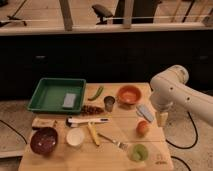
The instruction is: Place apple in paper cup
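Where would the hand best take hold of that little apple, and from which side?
Probably from straight above, closing across its widest middle. The apple is round and sits alone on the wooden table, and bare wood on both sides leaves room. The hand hangs beside it, at the table's edge.

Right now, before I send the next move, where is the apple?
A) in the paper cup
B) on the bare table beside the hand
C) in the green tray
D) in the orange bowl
B: the apple sits on the table next to the hand, which hangs at the table's right edge in the camera view. The paper cup stands apart across the table, with no apple in it.
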